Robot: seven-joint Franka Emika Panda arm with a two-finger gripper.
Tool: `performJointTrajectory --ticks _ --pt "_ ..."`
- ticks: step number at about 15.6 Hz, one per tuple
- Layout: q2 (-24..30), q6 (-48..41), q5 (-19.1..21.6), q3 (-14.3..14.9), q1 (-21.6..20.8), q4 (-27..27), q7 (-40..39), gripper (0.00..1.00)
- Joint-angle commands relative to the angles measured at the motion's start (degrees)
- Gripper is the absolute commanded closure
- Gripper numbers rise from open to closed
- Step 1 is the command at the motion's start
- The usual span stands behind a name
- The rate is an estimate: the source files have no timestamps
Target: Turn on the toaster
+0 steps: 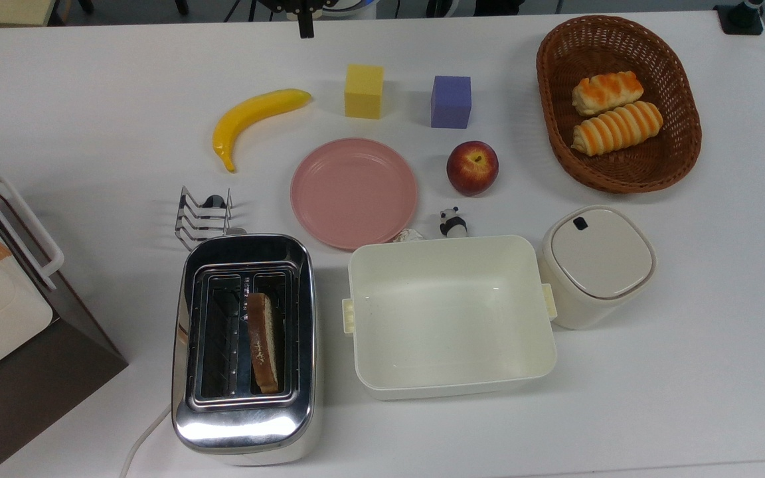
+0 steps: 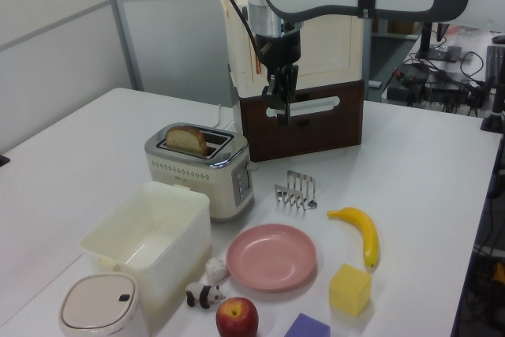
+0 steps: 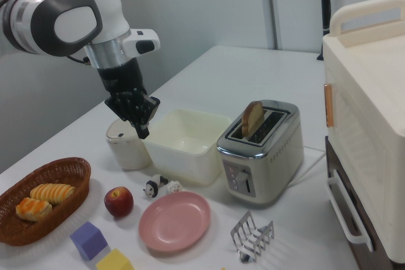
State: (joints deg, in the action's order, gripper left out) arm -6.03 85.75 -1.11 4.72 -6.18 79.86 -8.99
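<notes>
In the top view the gripper (image 1: 304, 26) was seen closed and empty, raised at the 12 o'clock edge. The toaster (image 1: 245, 345) stood on the worktop (image 1: 90, 133) toward 6 o'clock, long axis 12-to-6.

toaster (image 1: 244, 425) chrome | plate (image 1: 353, 192) pink | banana (image 1: 253, 117) yellow | basket (image 1: 681, 139) brown woven

gripper (image 2: 285, 114) hanging above table (image 2: 410, 171), fingers pressed together, pointing down, well clear of toaster (image 2: 203, 170). bread slice (image 2: 186, 140) upright in toaster's slot. cream tub (image 2: 150, 234) just beside toaster; wire rack (image 2: 296, 190), pink plate (image 2: 271, 256), banana (image 2: 359, 231) toward the left view's right.
</notes>
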Motion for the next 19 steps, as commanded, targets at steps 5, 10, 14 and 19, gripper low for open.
performJointTrajectory --ticks 5,10,14,19 --pt "-1.7 0.8 1.0 0.5 1.3 0.2 -1.8 1.0" --pt "-4.2 7.7 1.0 0.5 4.2 0.2 -1.9 1.0" --pt "-7.8 12.9 0.9 0.5 5.8 0.2 -2.3 1.0" --pt "-12.0 19.1 0.8 0.6 8.1 0.1 -2.4 1.0"
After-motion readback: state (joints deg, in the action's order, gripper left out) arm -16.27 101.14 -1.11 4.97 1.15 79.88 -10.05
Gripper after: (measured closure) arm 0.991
